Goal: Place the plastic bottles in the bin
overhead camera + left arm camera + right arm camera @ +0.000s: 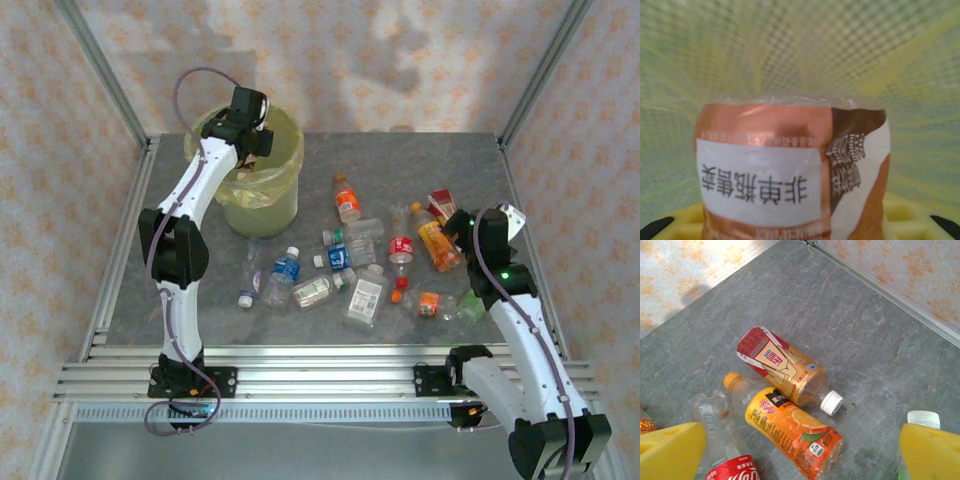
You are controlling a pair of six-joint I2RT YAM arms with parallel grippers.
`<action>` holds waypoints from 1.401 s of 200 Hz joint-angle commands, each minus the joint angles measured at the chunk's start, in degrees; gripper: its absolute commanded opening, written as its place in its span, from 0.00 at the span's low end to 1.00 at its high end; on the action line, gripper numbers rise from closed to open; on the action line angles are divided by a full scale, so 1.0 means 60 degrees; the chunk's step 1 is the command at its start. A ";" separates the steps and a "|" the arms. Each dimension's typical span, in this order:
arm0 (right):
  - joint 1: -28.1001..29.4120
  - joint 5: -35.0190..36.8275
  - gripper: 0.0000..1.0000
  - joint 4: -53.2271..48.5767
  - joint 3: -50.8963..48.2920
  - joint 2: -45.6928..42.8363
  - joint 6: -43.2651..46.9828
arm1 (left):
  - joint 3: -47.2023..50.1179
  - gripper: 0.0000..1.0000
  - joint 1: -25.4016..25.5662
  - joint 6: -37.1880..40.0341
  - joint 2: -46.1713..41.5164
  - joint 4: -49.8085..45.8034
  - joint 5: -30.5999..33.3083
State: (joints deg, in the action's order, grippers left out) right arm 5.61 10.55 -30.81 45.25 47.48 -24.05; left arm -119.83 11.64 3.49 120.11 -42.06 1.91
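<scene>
We see the left gripper [250,112] poised above the round bin lined with a translucent yellow-green plastic bag [262,195], which stands at the far left of the grey stone-patterned table [200,300]. In the left wrist view its yellow fingers [682,230] pinch a clear plastic bottle with a copper-brown label [790,175], with the bag's netted lining behind it. That label carries a white panel of dark Chinese characters, seen upside down, and a brown strip of smaller characters that we cannot read. The right gripper [458,226] hangs over the right side of the table, its yellow fingers [670,450] spread wide and holding nothing. Beneath it lies an orange-capped juice bottle with a yellow-orange label [790,432] showing an orange slice and Chinese writing. A white-capped bottle with a red and yellow label [782,367], also in Chinese characters, rests against it. To their left we make out a crushed clear bottle with a red Coca-Cola label [735,471], and at the frame's left edge an orange label shows the letters "NR". The other plastic bottles lie scattered mid-table, among them a blue-labelled bottle with a white cap [285,268] and an orange-labelled bottle [347,200] to the right of the bin.
</scene>
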 commanded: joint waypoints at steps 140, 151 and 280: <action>0.0062 0.0469 0.99 -0.0468 0.0207 0.0011 -0.0064 | -0.0385 0.62 0.0038 0.0283 0.0463 -0.0689 0.0721; 0.0062 0.0460 0.99 -0.0473 0.0209 0.0011 -0.0059 | -0.0469 0.66 0.0037 0.0261 0.0500 -0.0741 0.0699; 0.0061 0.0781 0.99 -0.0474 0.0280 -0.0032 0.0084 | -0.1203 1.00 0.0034 -0.0523 -0.0985 -0.0652 0.0871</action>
State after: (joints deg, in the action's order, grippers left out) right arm 5.61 12.69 -32.16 45.25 47.83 -24.21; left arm -125.58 11.64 2.55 121.89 -45.71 5.19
